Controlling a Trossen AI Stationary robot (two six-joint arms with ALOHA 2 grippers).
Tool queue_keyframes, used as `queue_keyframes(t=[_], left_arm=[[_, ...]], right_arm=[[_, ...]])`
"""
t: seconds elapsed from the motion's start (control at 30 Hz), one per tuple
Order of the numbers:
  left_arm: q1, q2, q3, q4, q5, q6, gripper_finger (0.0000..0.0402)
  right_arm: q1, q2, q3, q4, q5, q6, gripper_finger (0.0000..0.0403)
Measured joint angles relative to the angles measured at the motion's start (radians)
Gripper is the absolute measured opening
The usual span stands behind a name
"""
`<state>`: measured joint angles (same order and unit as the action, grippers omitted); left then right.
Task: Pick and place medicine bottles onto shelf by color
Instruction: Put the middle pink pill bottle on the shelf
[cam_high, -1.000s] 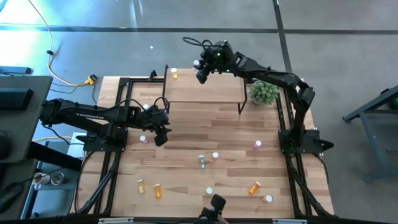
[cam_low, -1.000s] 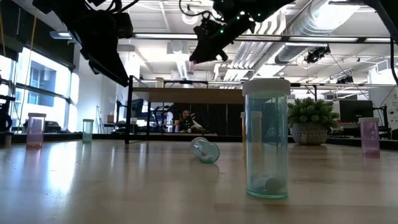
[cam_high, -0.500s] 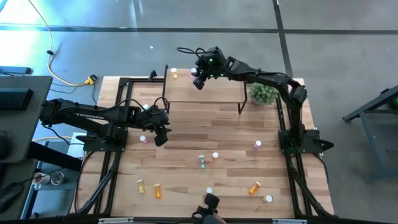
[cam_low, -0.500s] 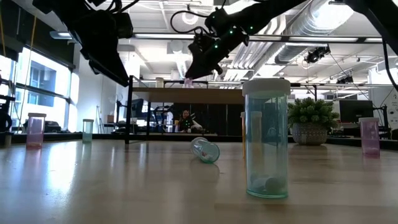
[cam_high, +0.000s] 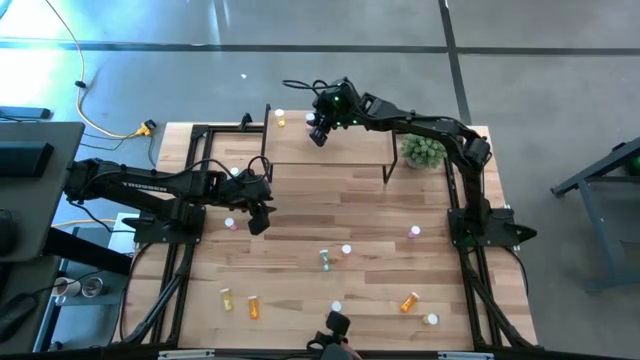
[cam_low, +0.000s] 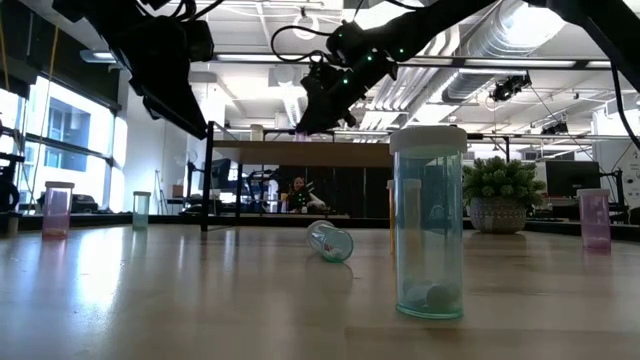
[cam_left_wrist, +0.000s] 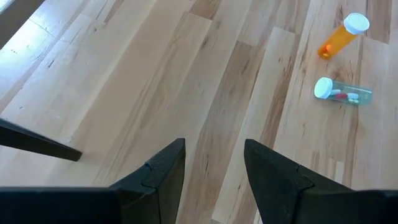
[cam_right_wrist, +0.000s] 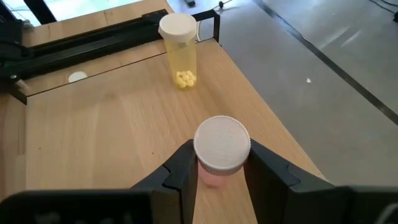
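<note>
- Right gripper (cam_high: 318, 128) is out over the shelf (cam_high: 340, 150), near its back edge toward the left end, clenched on a pink bottle (cam_right_wrist: 221, 155) with a white cap.
- From the right wrist, that pink bottle sits close to the shelf's back edge, bare floor just beyond it.
- A yellow bottle (cam_right_wrist: 179, 51) stands upright on the shelf near the back-left corner, apart from the pink one, with bare wood between them.
- Most of the shelf's surface toward its right end lies open.
- Left gripper (cam_high: 258, 215) hangs over the table's left half, in front of the shelf, fingers parted and grasping nothing.
- Its wrist view shows bare planks beneath it; an orange bottle (cam_left_wrist: 342, 36) stands and a clear one (cam_left_wrist: 343, 92) lies on its side well off.
- A plant (cam_high: 424, 150) sits by the shelf's right end.
- Other bottles are scattered toward the table's front edge; a couple are near the middle.
</note>
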<state>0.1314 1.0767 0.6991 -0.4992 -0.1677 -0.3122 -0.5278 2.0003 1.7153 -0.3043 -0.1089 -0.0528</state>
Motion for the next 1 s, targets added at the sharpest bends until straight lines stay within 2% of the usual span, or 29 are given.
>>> queue_keyframes(t=[0.3, 0.6, 1.0], left_arm=[[0.0, 0.0, 0.0, 0.0, 0.0, 0.0, 0.0157], [0.0, 0.0, 0.0, 0.0, 0.0, 0.0, 0.0157], [0.0, 0.0, 0.0, 0.0, 0.0, 0.0, 0.0157]], right_arm=[[0.0, 0.0, 0.0, -0.001, 0.0, -0.013, 0.0106], [0.003, 0.0, 0.0, 0.0, 0.002, -0.034, 0.0146], [0.003, -0.001, 0.0, 0.028, 0.003, -0.034, 0.0149]])
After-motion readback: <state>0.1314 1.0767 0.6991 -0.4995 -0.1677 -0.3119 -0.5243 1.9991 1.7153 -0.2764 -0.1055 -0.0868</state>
